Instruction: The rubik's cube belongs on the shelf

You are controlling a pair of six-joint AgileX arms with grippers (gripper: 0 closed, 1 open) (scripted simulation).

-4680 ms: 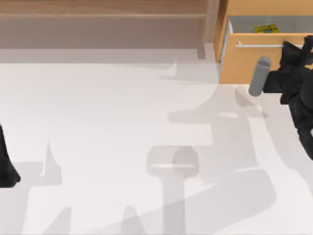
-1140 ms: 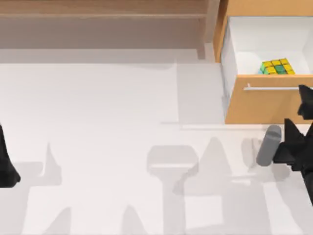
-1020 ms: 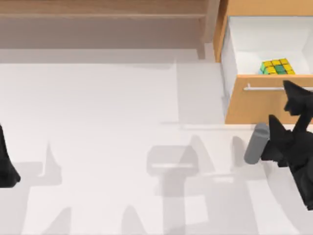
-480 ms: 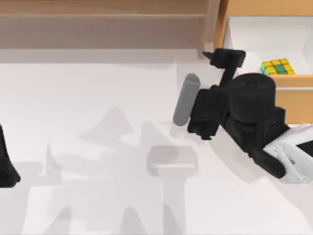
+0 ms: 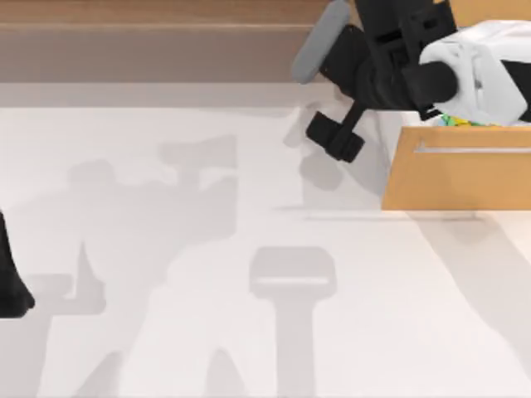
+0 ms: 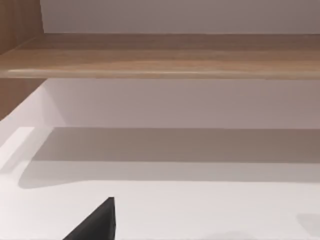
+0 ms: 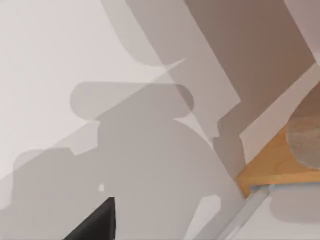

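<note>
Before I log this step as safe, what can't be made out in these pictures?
- Rubik's cube, top view: the right arm covers all but a sliver at the drawer front.
- Right pincer, top view: whether it is open or shut is unclear.
- Left arm, top view: parked, cut by the left edge.
- Shelf, top view: its right end is behind the arm.

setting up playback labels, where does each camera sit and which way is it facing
Top view: above the table, looking down; right arm over the open drawer and rubik's cube, left arm parked at the left edge.
Left wrist view: low, facing the shelf; dark gripper tip.
Right wrist view: looking down at table and drawer corner.
All share the table.
</note>
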